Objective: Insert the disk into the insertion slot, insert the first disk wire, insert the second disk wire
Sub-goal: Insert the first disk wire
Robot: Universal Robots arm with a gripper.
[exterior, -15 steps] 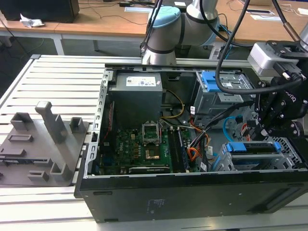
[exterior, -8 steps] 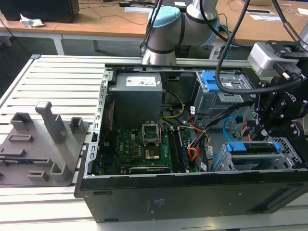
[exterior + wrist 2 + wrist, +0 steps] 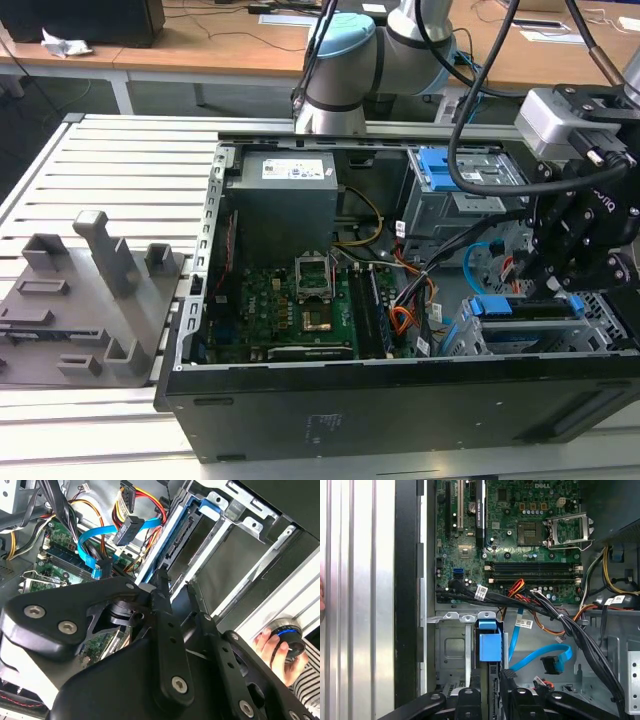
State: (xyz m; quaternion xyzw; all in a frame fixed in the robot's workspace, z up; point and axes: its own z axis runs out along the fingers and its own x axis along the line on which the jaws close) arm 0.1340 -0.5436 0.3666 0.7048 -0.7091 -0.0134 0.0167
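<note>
Blue-framed silver hard drive sits edge-on below my black gripper in the low grey metal cage.

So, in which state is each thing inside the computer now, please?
computer case, open
disk, in the insertion slot, nothing plugged
first disk wire, plug free
second disk wire, disk-end plug free
processor socket, open, empty
gripper, at the disk

Blue-framed disk in grey cage; light-blue cable loops beside
</note>
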